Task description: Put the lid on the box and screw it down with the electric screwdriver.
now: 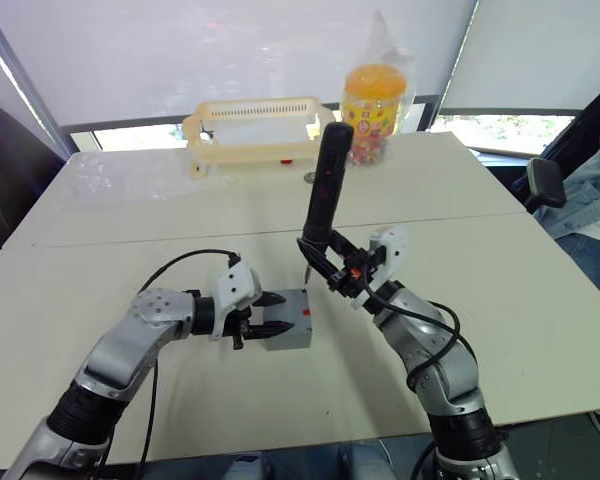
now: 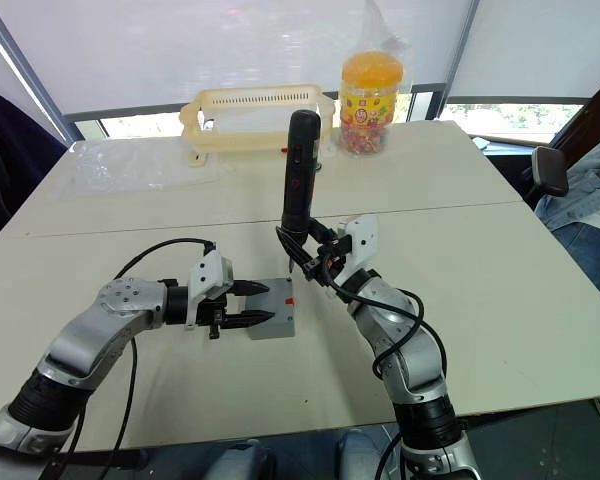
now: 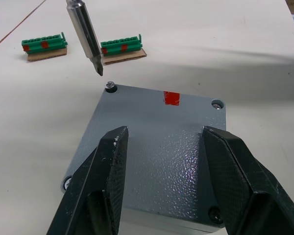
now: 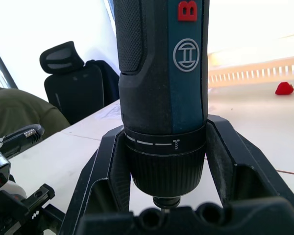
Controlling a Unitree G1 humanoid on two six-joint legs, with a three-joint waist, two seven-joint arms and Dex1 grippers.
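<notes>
The box [image 1: 288,331] sits on the pale counter [image 1: 500,270] near its front edge, between our 2 arms, with the lid [image 3: 157,142] already laid flat on top and lined up at the corners. Largest around it is the counter itself, smooth and matte, carrying a cream slotted basket [image 1: 255,130] and a jar with an orange top [image 1: 373,100] at the far side. A person in a denim sleeve [image 1: 590,215] sits off to our right.

Our left gripper [image 2: 248,303] reaches the box from the left, its 2 black fingers [image 3: 105,186] spread over the lid's edges; we cannot tell whether they press it. Our right gripper [image 1: 342,268] has its fingers clamped round the collar of the electric screwdriver [image 1: 323,190], which stands nearly upright, a long black cylinder with a red label.

The lid is grey plastic with a fine pebbled sheen, rounded corners, a strip of red tape [image 3: 171,98] and recessed holes at the corners. The far-right corner carries a small bright screw [image 3: 110,86], and the metal bit [image 3: 94,56] hangs just above and beside it, not touching.

We judge the step in hand to be seating the bit. To do it well we should bring the tip straight over the screw head, keep the tool square to the lid, hold the box steady, then press down.

2 green terminal blocks [image 3: 120,47] lie beyond.
</notes>
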